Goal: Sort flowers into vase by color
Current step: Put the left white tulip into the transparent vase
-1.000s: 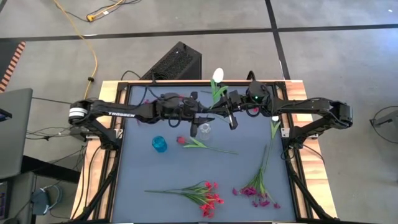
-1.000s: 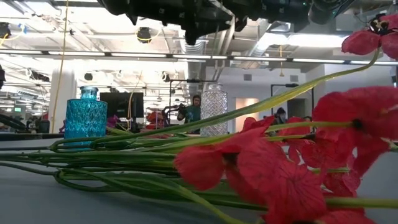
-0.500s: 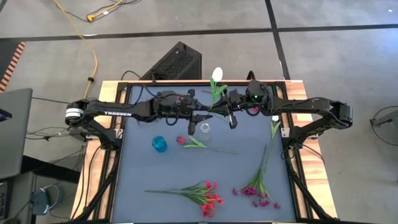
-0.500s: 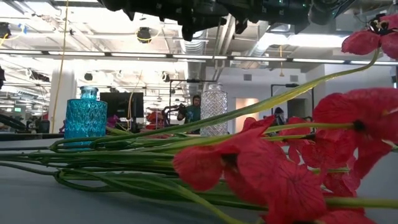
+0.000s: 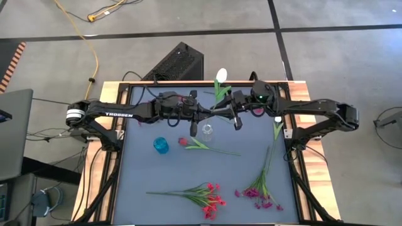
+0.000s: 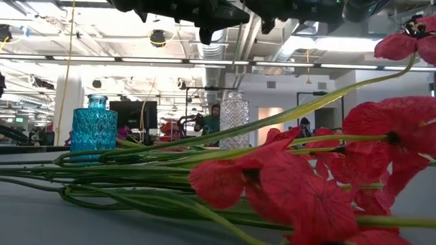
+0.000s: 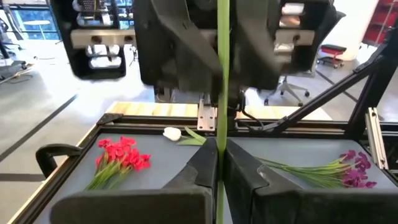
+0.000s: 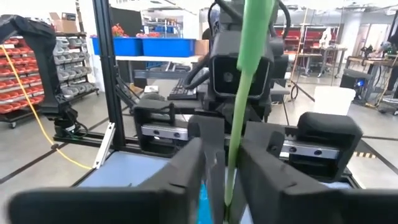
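White-bud flower (image 5: 220, 81) stem pinched by left gripper (image 7: 219, 163) (fingers closed on it) above table center; right gripper (image 8: 224, 180) fingers parted around stem.

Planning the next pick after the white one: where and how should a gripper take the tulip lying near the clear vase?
Grip the red tulip on the bare stem between its leaves and far tip, coming straight down from above with the fingers across the stem. It lies flat on the mat; that stretch is thin, leafless, and away from the clear vase and blue vase.
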Available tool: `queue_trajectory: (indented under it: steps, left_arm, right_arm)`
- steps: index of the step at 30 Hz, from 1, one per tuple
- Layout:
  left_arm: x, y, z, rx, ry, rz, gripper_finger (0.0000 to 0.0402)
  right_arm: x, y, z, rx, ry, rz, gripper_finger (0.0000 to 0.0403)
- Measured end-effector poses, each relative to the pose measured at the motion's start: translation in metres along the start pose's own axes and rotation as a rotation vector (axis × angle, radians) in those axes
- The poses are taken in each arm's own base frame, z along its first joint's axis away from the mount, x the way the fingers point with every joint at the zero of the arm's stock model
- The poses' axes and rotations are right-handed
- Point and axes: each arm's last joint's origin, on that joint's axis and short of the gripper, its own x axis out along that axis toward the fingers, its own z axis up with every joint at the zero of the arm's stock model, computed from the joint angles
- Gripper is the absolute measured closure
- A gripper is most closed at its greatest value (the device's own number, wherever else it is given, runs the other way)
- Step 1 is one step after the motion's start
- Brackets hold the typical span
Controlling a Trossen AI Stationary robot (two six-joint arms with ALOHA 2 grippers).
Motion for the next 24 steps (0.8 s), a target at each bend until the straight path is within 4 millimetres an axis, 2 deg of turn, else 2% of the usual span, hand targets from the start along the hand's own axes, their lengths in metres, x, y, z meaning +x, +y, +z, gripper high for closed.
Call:
queue_trajectory:
  steps: [5, 9, 12, 15, 20, 24]
  left_arm:
    - [-0.008, -0.002, 0.003, 0.026, 0.0, -0.002, 0.0401]
    - [-0.02, -0.004, 0.006, 0.047, -0.058, 0.014, 0.0401]
    - [-0.028, -0.007, -0.001, 0.051, -0.184, 0.011, 0.0401]
    - [-0.035, -0.009, -0.021, 0.04, -0.27, 0.031, 0.0401]
    - [-0.047, -0.009, -0.038, 0.0, -0.364, 0.069, 0.0401]
    - [-0.038, -0.01, -0.057, -0.012, -0.346, 0.081, 0.0401]
  right_arm:
    - [-0.021, 0.004, 0.007, 0.027, 0.09, -0.025, 0.0174]
    - [-0.041, 0.01, 0.005, 0.069, 0.226, -0.044, 0.0131]
    - [-0.053, 0.018, -0.002, 0.103, 0.339, -0.038, 0.0123]
    - [-0.061, 0.028, -0.013, 0.11, 0.378, -0.052, 0.0122]
    - [-0.07, 0.043, -0.028, 0.074, 0.349, -0.085, 0.0122]
    - [-0.072, 0.047, -0.039, 0.074, 0.3, -0.089, 0.0122]
